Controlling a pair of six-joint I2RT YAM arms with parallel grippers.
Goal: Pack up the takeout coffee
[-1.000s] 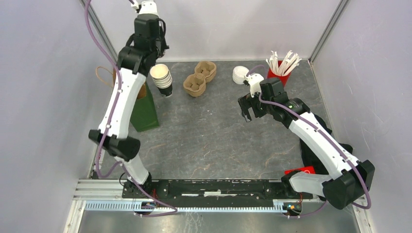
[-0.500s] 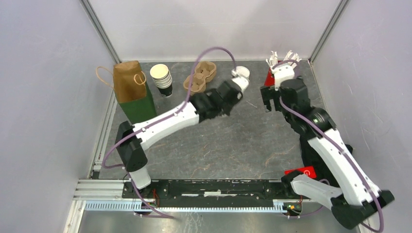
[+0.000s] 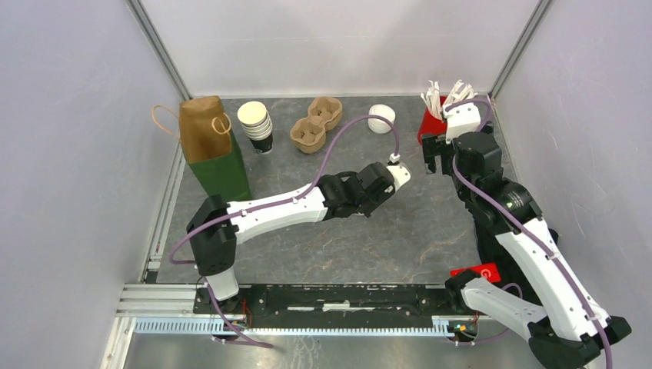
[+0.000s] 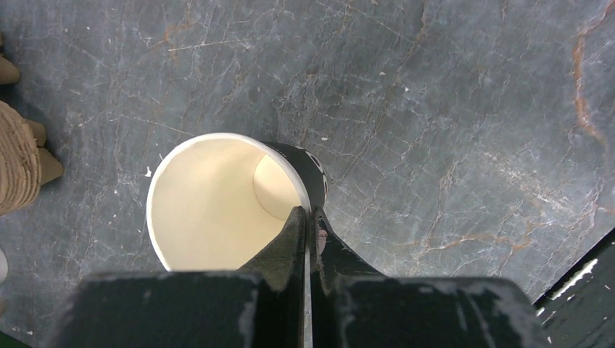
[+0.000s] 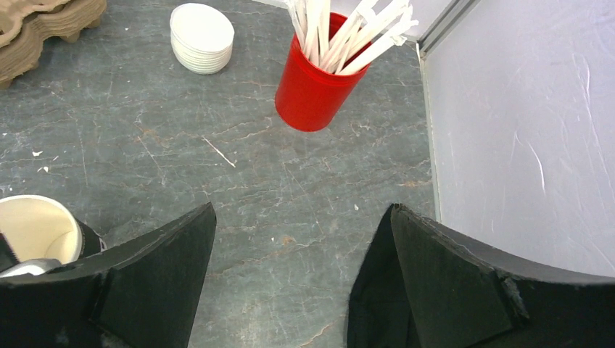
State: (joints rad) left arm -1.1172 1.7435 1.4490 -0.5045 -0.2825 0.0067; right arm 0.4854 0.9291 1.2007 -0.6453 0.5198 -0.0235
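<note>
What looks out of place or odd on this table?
A thin pale sliver lies loose on the table near the red cup of sticks. The paper cup pinched by the left gripper is empty and lidless.

A lab-style robot test cell; plain pale walls point(image 3: 69, 154) in aluminium framing point(image 3: 158, 46) enclose a slate-look surface point(image 3: 346, 246); black mounting rail point(image 3: 346, 295) at its near edge.

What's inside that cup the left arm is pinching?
The paper cup looks empty: bare cream wall and bottom show. One finger of the left gripper, inside the rim, hides a strip of the near wall.
</note>
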